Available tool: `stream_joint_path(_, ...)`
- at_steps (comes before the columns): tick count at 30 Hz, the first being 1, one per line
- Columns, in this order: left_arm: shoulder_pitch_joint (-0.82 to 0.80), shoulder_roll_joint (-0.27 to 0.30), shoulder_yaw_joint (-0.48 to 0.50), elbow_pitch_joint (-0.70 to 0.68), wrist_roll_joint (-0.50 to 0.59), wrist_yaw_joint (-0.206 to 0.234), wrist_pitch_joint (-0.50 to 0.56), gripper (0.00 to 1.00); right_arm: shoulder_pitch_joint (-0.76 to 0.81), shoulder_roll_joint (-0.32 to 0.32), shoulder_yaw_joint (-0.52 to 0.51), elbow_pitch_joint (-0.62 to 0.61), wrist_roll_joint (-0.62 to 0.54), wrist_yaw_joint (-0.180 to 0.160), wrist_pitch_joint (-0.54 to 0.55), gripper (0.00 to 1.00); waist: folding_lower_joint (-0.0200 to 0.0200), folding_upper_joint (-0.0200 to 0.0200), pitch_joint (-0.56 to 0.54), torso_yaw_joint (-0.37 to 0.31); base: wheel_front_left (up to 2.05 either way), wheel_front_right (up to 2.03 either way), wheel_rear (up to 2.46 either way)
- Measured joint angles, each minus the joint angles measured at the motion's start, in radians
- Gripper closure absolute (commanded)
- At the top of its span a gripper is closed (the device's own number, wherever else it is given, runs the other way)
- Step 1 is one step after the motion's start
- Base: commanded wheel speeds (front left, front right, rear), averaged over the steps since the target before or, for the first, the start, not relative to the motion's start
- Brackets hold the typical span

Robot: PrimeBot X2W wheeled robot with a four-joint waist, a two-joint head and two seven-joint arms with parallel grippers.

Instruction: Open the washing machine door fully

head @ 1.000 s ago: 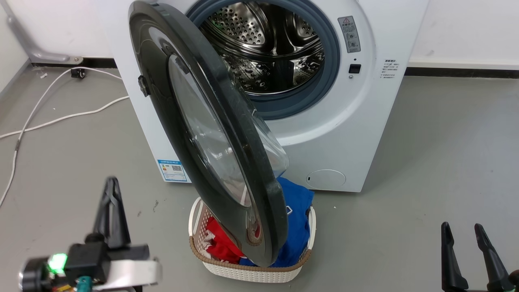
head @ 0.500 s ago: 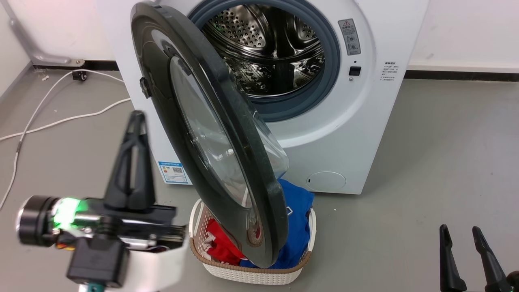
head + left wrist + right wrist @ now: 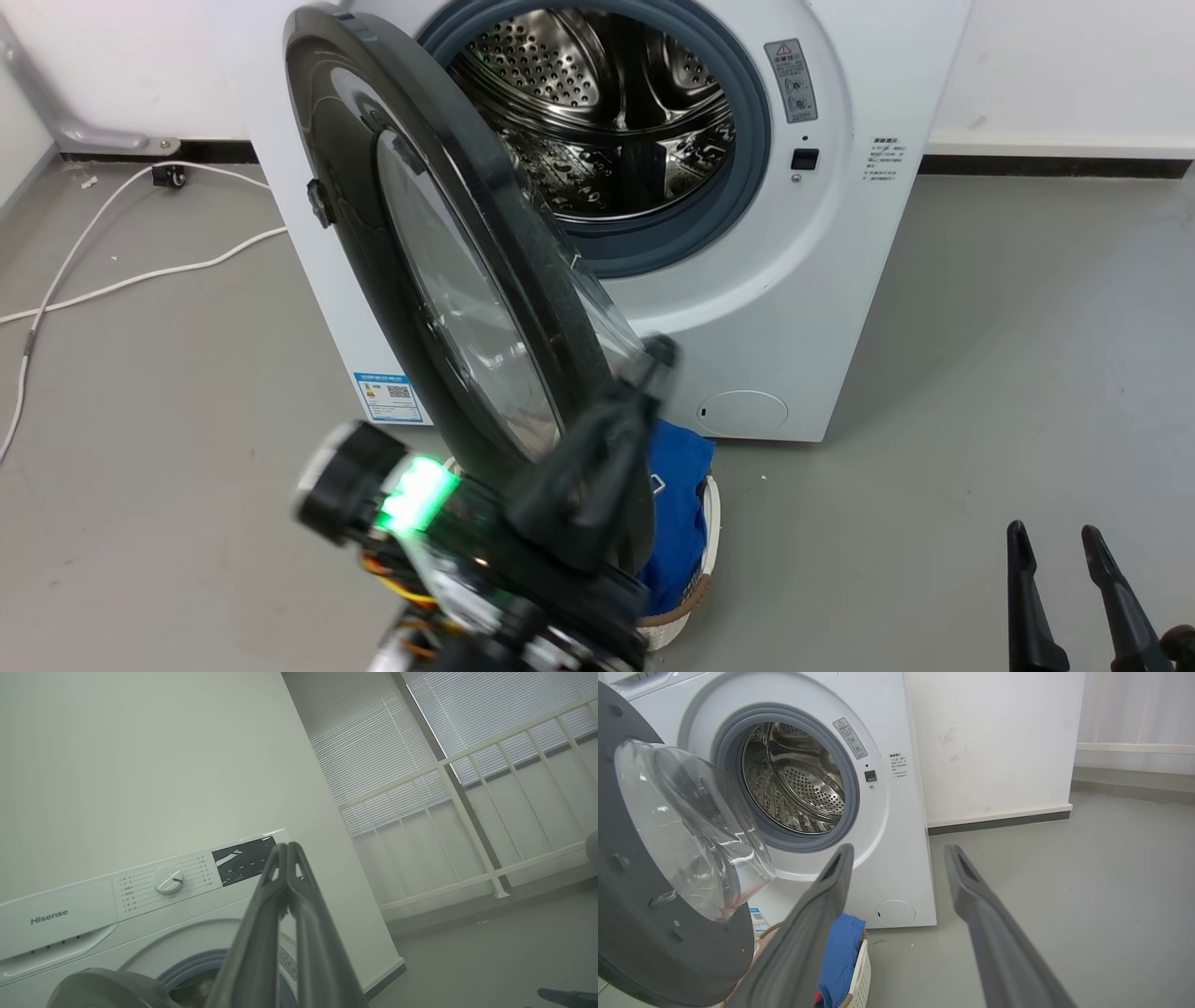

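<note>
Partly open, the washing machine door [image 3: 448, 299] stands out from the white washing machine [image 3: 822, 308] above a laundry basket [image 3: 708, 513]. Left gripper [image 3: 653, 359], fingers pressed together, sits blurred before the door's rim. Right gripper [image 3: 1055, 546] rests spread apart, low right.

In front of me a white woven basket [image 3: 713, 513] with a brown rim sits on the grey floor [image 3: 980, 373], with a blue cloth [image 3: 677, 467] heaped inside it. On my left a white cable [image 3: 140, 275] snakes across the floor near the white wall [image 3: 140, 75]. A white railing [image 3: 467, 812] stands before slatted blinds [image 3: 373, 742].
</note>
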Motion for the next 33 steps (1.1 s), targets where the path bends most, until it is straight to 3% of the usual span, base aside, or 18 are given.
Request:
stream_joint_path(9,0.017,-0.020,-0.186,0.081,-0.019,-0.041,0.000,1.00,-0.002,0.000,0.001,0.008,0.001,0.000,0.000,0.00,0.0000,0.0000,0.015,-0.007,0.00,0.00,0.00)
stream_joint_path(15,0.036,-0.018,-0.246,0.180,-0.039,-0.050,0.000,1.00,-0.011,0.000,0.005,0.014,0.001,0.000,0.000,0.00,0.0000,0.0000,0.027,-0.015,0.00,0.00,0.00)
stream_joint_path(26,0.049,-0.003,-0.201,0.398,-0.089,-0.014,0.000,1.00,-0.051,0.000,0.013,0.022,-0.001,0.000,0.000,0.00,0.0001,0.0000,0.074,-0.035,0.00,0.00,0.00)
stream_joint_path(33,0.028,-0.009,-0.145,0.460,-0.107,0.018,0.000,1.00,-0.074,0.000,0.016,0.029,-0.004,0.000,0.000,0.00,0.0001,0.0000,0.109,-0.039,0.00,0.00,0.00)
